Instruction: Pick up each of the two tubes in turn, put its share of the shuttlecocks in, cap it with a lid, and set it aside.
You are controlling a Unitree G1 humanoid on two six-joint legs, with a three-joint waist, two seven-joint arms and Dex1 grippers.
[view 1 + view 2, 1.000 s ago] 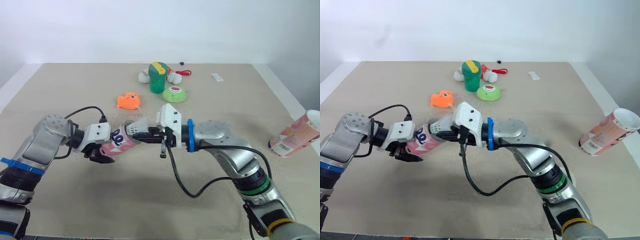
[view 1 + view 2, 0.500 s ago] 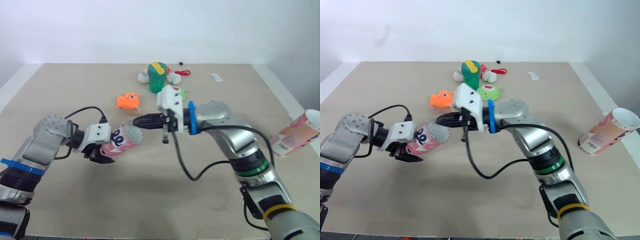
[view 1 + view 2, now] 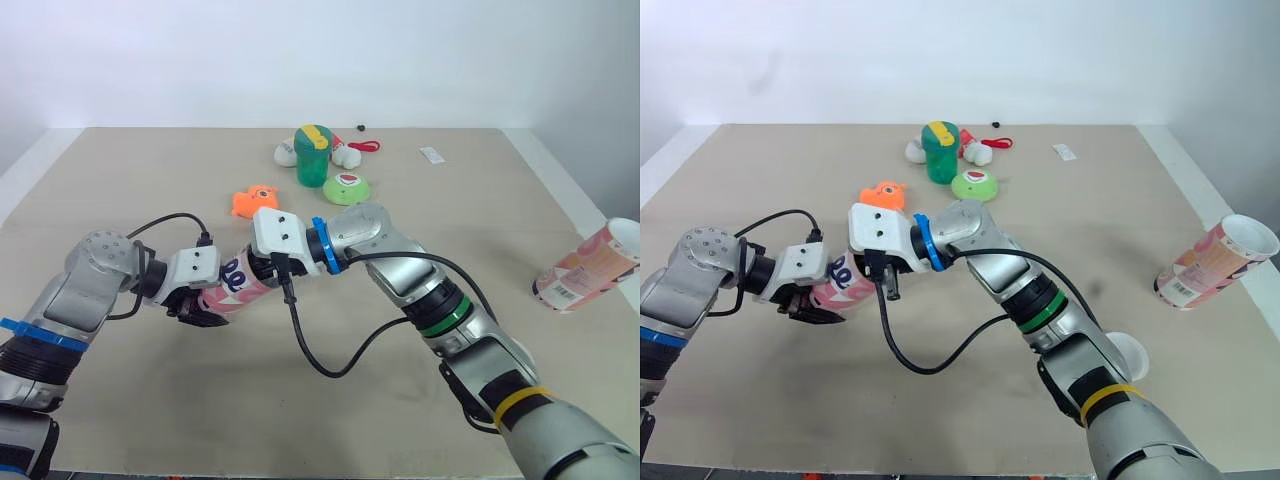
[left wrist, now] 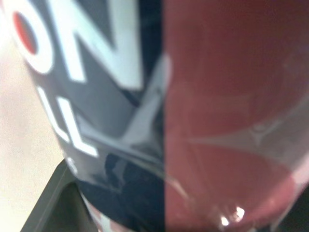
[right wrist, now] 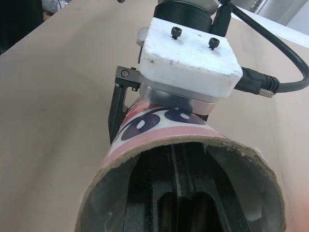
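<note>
Left end effector (image 3: 208, 308) clamped round pink tube (image 3: 240, 283), held sideways over left half of tabletop (image 3: 300, 420), open mouth toward right arm. Right end effector (image 5: 176, 193) sunk inside that mouth; whether gripping anything, cannot tell. Second pink tube (image 3: 590, 270) tilted at right edge, mouth open, inside unseen. Green container (image 3: 313, 155), green round toy, orange piece (image 3: 255, 201) and white and red soft toy grouped near far edge.

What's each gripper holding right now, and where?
The left gripper holds the pink tube around its body, away from the open mouth. The right gripper is inside that mouth; whether it holds anything cannot be told.
</note>
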